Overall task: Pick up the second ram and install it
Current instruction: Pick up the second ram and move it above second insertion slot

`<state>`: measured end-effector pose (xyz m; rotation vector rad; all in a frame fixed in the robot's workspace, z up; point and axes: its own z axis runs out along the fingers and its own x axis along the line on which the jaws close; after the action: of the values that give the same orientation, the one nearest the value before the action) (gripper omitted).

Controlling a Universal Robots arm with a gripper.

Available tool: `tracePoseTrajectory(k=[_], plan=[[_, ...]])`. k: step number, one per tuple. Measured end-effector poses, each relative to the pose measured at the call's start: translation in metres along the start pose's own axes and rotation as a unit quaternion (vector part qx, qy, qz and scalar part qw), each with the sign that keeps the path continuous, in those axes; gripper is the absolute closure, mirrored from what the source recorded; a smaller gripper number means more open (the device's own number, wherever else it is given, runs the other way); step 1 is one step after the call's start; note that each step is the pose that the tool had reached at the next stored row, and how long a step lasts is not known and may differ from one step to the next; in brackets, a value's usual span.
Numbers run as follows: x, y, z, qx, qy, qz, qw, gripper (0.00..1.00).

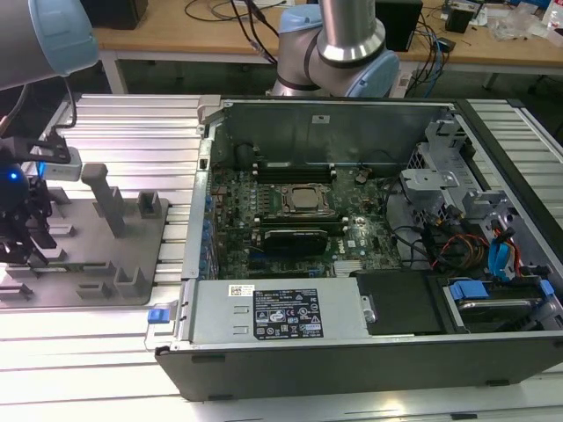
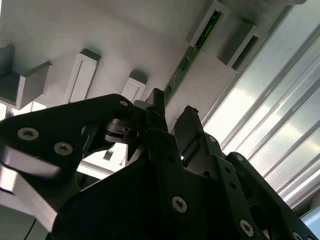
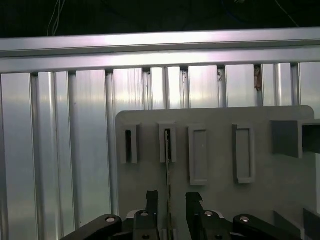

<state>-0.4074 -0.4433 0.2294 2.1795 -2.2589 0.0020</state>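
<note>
The second ram point(image 3: 168, 172) is a thin green stick seen edge-on, standing in a slot of the grey holder tray point(image 3: 215, 200). In the second wrist view the ram point(image 2: 194, 49) runs along the tray point(image 2: 120, 40) toward the fingers. My gripper point(image 3: 171, 197) is open and straddles the middle of the stick, one black finger point(image 3: 151, 202) on each side with a small gap to the board. In the exterior view the gripper point(image 1: 25, 239) hangs over the tray's point(image 1: 97, 264) side at the exterior view's left.
The open computer case point(image 1: 369, 352) lies at the exterior view's right of the tray, with the motherboard point(image 1: 290, 220) and black memory slots point(image 1: 295, 167) by the processor. Upright grey posts point(image 1: 110, 202) stand on the tray. Ribbed aluminium table point(image 3: 55, 145) surrounds it.
</note>
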Motion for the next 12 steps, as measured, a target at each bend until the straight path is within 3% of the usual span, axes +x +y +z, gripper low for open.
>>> tracePoseTrajectory(k=[7, 12], plan=[[0.0000, 0.0014, 0.0112, 0.0001, 0.0000, -0.031, 0.9995, 0.66], [0.0000, 0.0017, 0.0200, -0.0002, 0.0002, -0.038, 0.9993, 0.66]])
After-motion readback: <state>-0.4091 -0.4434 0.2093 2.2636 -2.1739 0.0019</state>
